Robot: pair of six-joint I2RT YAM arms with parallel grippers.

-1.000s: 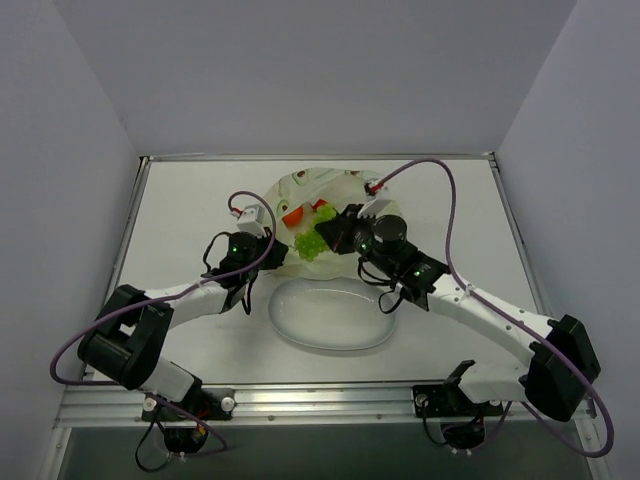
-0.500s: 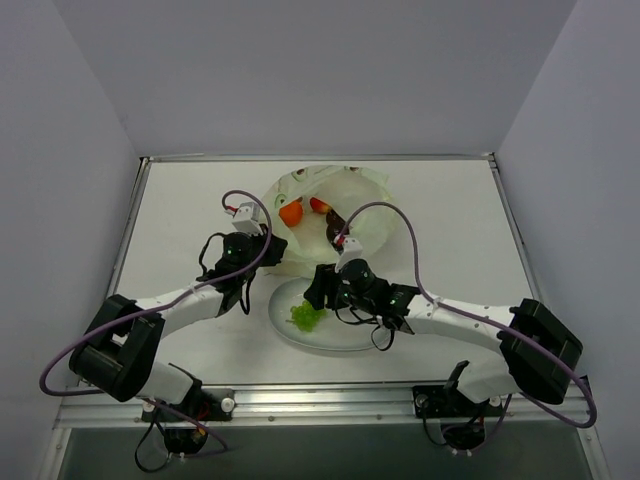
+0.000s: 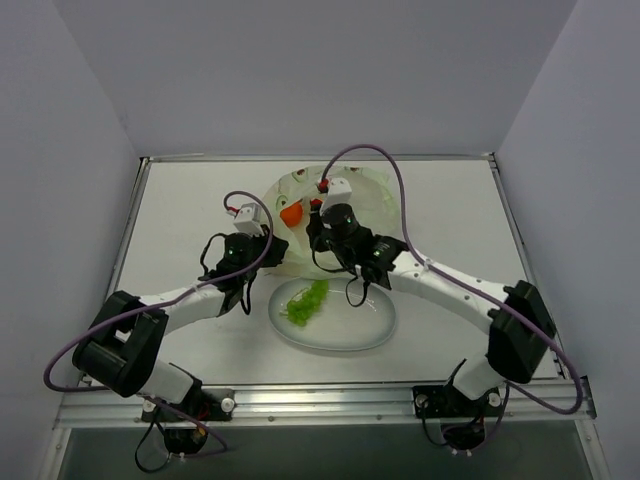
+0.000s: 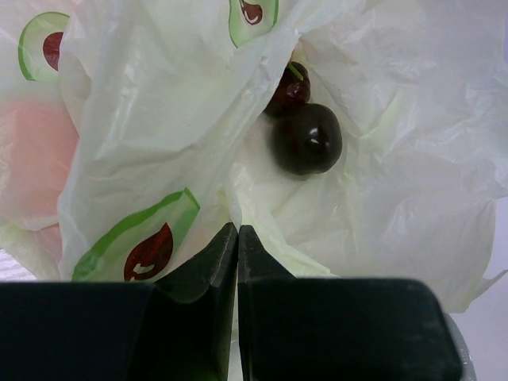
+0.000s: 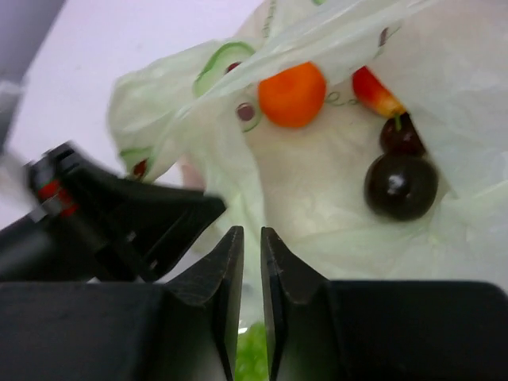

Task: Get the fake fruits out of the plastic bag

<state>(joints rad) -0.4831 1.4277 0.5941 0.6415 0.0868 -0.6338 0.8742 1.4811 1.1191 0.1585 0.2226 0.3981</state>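
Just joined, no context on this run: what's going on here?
Two arms are emptying the plastic bag. The left gripper is shut on the bag's edge, holding it. The right gripper, slightly open and empty, hovers at the bag's mouth. The green grape bunch lies on the white plate. The round orange, an orange-red piece and two maroon balls are in the bag.

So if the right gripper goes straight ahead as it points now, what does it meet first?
Probably the bag film just ahead of the right gripper; the orange lies further on, slightly right; depth unclear.
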